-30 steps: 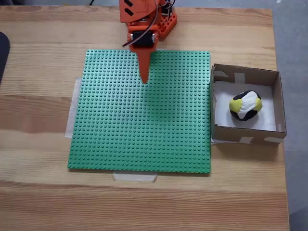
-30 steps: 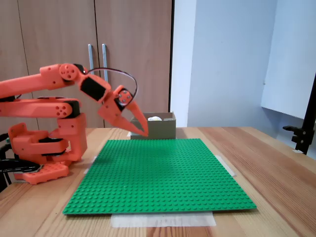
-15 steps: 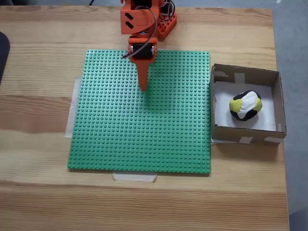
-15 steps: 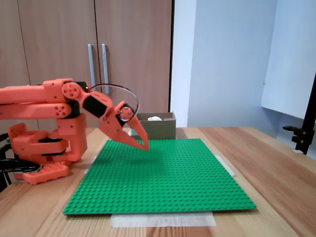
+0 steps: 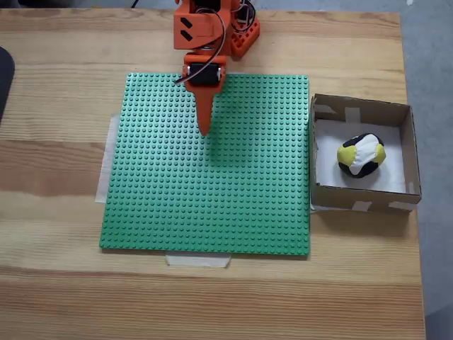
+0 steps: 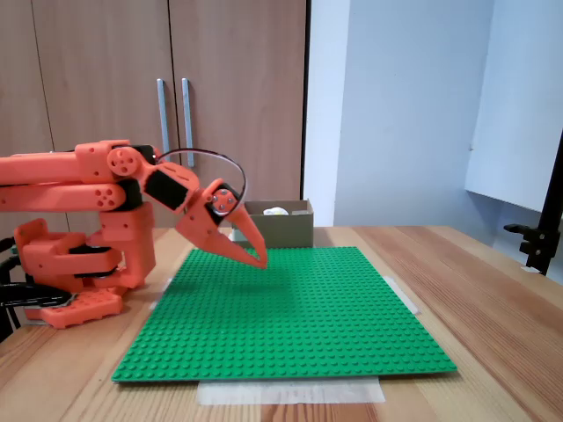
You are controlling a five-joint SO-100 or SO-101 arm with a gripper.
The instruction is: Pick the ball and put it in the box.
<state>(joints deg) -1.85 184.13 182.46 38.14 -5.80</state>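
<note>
The ball [image 5: 361,156], white, yellow and black, lies inside the brown cardboard box [image 5: 409,149] at the right of the table in the view from above. In the side fixed view the box [image 6: 281,230] stands at the far end of the table with the ball's [image 6: 275,211] top peeking over its rim. My orange gripper [image 5: 205,132] is shut and empty, pointing down over the green studded baseplate [image 5: 212,191], well to the left of the box. From the side, the gripper [image 6: 260,262] hovers just above the baseplate [image 6: 290,316].
The arm's orange base [image 6: 75,264] sits at the baseplate's far edge in the top view. Pale tape holds the baseplate to the wooden table [image 5: 56,283]. A dark object [image 5: 3,78] pokes in at the left edge. Cabinet doors [image 6: 176,88] stand behind.
The arm has folded lower and the shut gripper has dropped closer to the baseplate, drifting slightly left in the view from above. Ball and box have not moved.
</note>
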